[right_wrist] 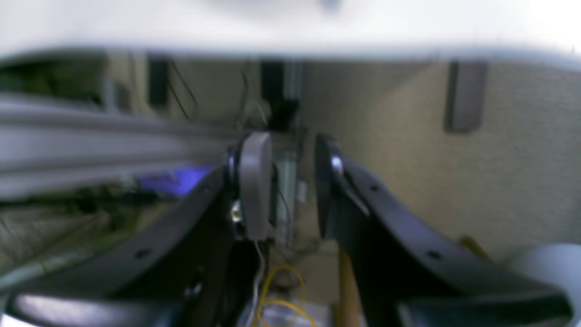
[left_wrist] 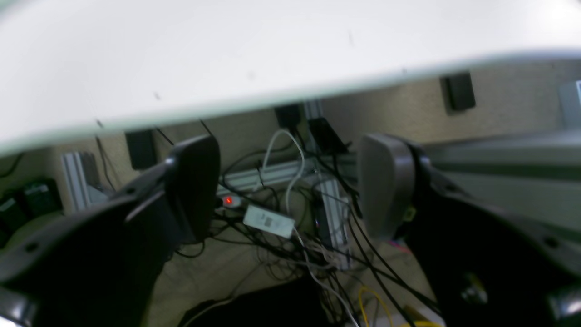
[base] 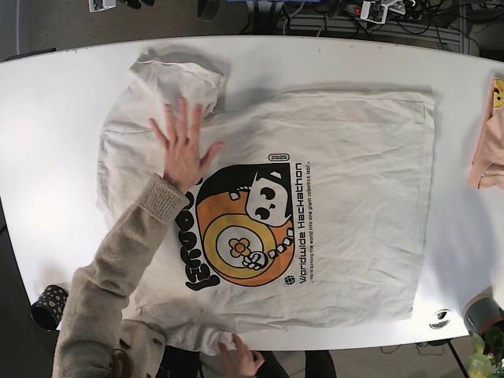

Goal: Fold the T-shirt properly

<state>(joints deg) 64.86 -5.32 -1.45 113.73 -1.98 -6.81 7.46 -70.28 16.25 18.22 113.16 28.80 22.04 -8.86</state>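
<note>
T-shirt (base: 315, 181) printed "Vorldude Hackathon", flat on table (base: 47, 118), left jaws open, right jaws mostly shut, holding nothing

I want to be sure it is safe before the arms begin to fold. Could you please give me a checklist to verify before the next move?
1. Person away from the work area: not ok. A hand presses flat on the T-shirt, and a second hand is at the near edge.
2. T-shirt flat: not ok. The sleeve is bunched.
3. Left gripper open and empty: ok.
4. Right gripper empty: ok, jaws slightly apart.
5. Grippers over the white table: not ok. Both look at its edge and the cables on the floor.
6. Pink cloth apart from the T-shirt: ok.
</note>
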